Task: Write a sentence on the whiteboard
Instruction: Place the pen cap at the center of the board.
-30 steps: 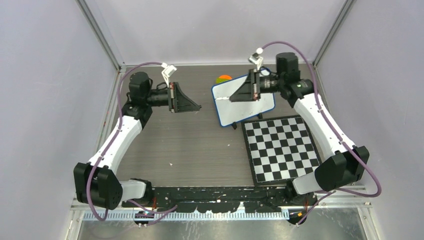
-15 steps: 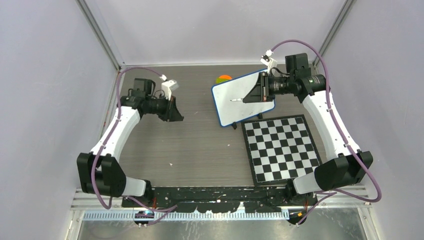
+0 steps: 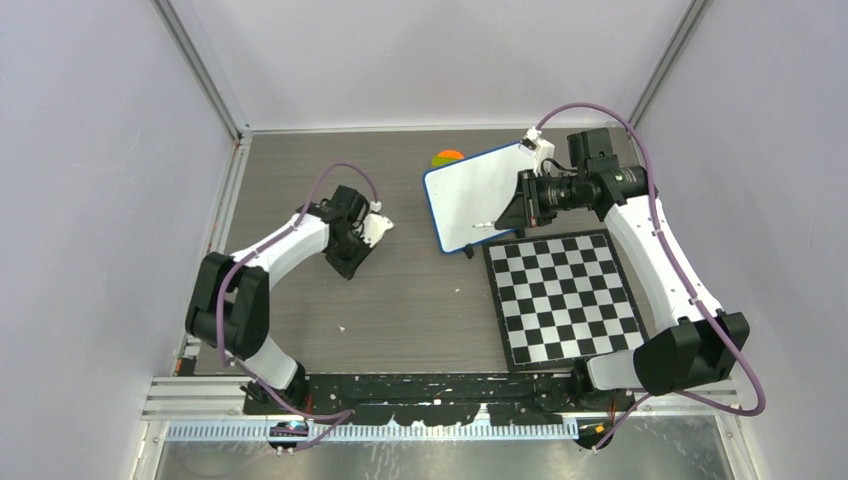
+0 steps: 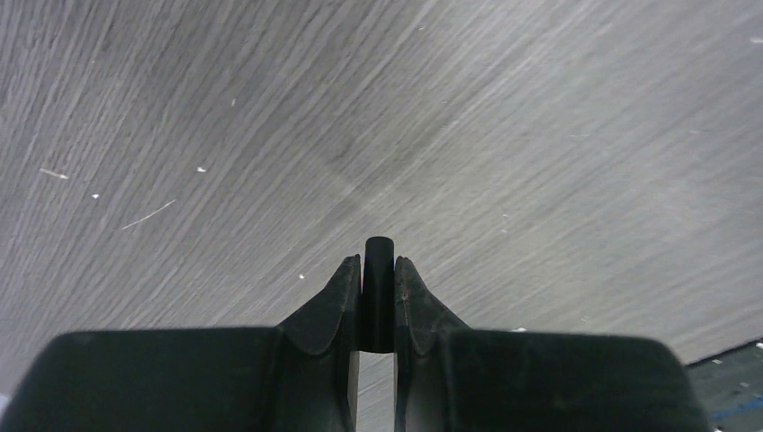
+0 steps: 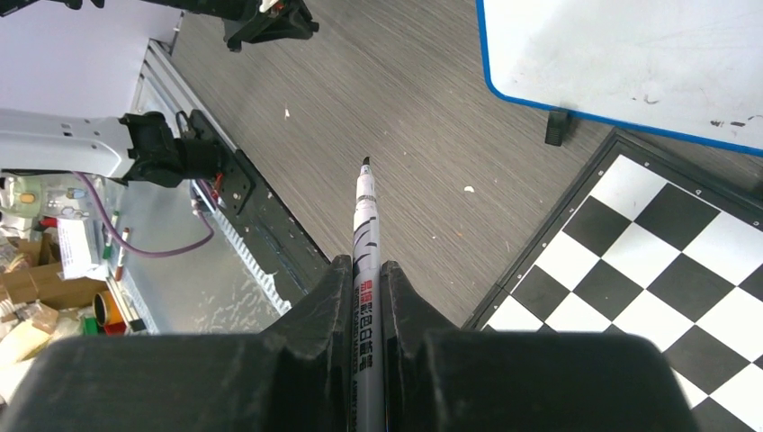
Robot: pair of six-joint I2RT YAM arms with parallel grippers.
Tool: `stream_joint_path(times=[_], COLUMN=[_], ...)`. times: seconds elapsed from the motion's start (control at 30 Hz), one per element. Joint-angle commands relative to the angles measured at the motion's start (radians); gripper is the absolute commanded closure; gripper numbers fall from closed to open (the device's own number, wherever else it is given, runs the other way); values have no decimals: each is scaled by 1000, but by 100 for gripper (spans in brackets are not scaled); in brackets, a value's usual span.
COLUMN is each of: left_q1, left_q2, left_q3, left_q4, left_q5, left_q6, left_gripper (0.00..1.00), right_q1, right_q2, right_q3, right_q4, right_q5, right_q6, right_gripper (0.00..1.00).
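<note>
Well left of the small white rectangular whiteboard [image 3: 470, 195] with its thin blue rim, the left gripper [image 4: 378, 270] is pinching what looks like a stubby black cap [image 4: 379, 256]. Near the bare whiteboard's front edge, the right gripper [image 5: 364, 270] is clamping a white plastic marker [image 5: 363, 216]. To my eye, it is well above the light whiteboard, with no risk of catching the rim.
</note>
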Motion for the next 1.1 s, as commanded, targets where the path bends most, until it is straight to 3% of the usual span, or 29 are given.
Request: stream_joint_path(times=[0.0,0.23,0.37,0.7,0.87,1.0,1.07], left_q1=[-39,-88,-88,-88,-59,30,91], left_q2=[40,112,130,96,19,-7,-17], left_q3=[11,39,63,157,280,387,396], left_q4=[34,8,-18,-101,-138,-87,29], left_q5=[-158,-203,-182,-101,99,400,556], left_q6=[23,18,12,-11,-45,-133,-243], left_gripper=[97,83,69,44,26,14,12], right_q1=[3,3,3,3,2,2,3], right_q2=[-41,-27,-18,49,87,124,141], right_q3=[-7,-10,1,99,158,221,245], right_q4=[1,2,4,-24,-6,15,32], right_q5=[22,24,37,38,33,33,34], right_q6=[-50,-64,-76,-122,-131,-128,-123], right_gripper=[100,100,100,100,100,100,100])
